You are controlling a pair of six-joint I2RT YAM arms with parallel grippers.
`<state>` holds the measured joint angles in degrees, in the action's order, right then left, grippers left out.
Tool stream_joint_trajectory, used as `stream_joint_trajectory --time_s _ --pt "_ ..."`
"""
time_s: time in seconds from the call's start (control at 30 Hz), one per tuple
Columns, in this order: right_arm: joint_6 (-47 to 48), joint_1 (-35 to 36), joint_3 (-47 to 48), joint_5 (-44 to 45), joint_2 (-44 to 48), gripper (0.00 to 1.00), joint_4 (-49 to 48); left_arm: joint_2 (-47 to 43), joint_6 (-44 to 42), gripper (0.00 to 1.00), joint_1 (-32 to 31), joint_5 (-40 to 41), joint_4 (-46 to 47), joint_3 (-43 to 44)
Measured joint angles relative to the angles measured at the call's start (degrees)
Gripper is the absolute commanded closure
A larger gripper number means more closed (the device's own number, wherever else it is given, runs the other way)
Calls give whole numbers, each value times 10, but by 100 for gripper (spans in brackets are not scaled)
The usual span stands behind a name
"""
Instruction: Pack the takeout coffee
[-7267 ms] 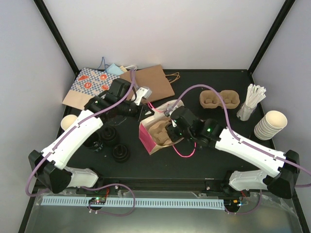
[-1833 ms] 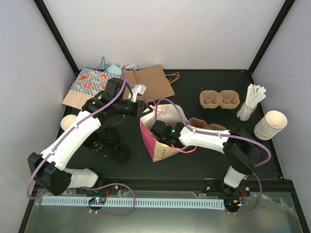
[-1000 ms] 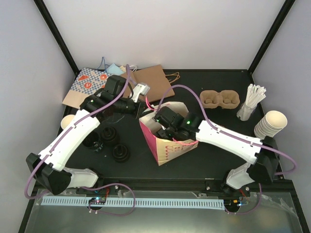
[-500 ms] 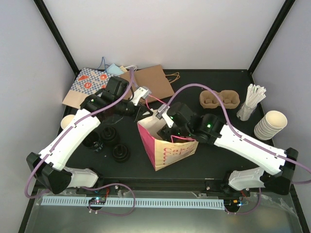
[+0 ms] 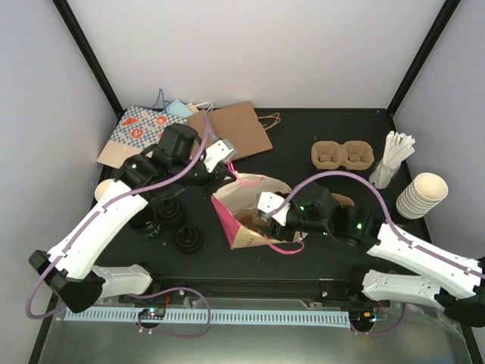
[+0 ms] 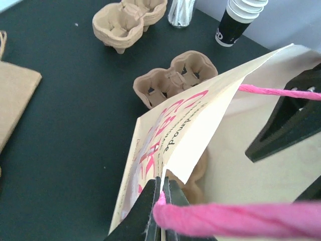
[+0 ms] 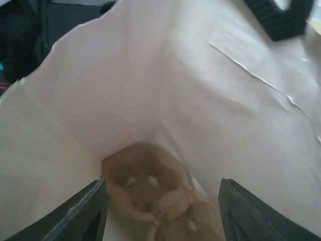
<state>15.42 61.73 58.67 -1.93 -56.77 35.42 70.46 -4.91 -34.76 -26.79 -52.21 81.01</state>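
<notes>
While the left gripper [image 6: 160, 193] is clenched on the rim of the paper bag [image 5: 246, 193] beside its pink handle [image 6: 241, 221], holding the mouth wide in the middle of the table, the right gripper [image 7: 164, 203] sits inside that mouth with its jaws spread and nothing between them. A pulp cup carrier [image 7: 150, 183] lies at the bottom of the bag, and no cup shows in it. The takeout coffee [image 5: 187, 239] is not in the bag: three black-lidded cups stand in a cluster toward the left edge, just beside the left arm and well apart from the right gripper. The step in hand looks like emptying the bag, with the carrier still inside and the mouth held open for the right gripper to reach it. As I judge it, the next move calls for the right arm to close on the carrier and lift it out without dragging the paper wall. The left hold should not slacken, or the mouth may fold shut over the carrier.
</notes>
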Motion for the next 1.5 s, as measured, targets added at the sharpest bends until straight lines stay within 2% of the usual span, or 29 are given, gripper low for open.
stream_joint_trajectory --time_s 0.17,0.4,0.53,0.87,0.97,1.17,1.5 --pt "43 34 -34 -13 19 40 -28 -26 -46 99 -43 69 19 -14" --pt "72 111 -96 21 6 49 -63 -51 -85 98 -101 160 69 -68" --pt "83 156 -108 63 -14 54 -82 -77 -96 97 -139 175 98 -113" --pt "83 284 -194 196 -50 57 -149 -165 -73 97 -218 197 122 -187" --pt "78 297 -196 233 -65 61 -154 -171 -63 97 -250 209 124 -199" --pt "66 299 -196 307 -56 63 -156 -172 -49 97 -297 246 125 -208" --pt "68 296 -156 379 -59 71 -122 -167 -25 97 -306 275 127 -208"
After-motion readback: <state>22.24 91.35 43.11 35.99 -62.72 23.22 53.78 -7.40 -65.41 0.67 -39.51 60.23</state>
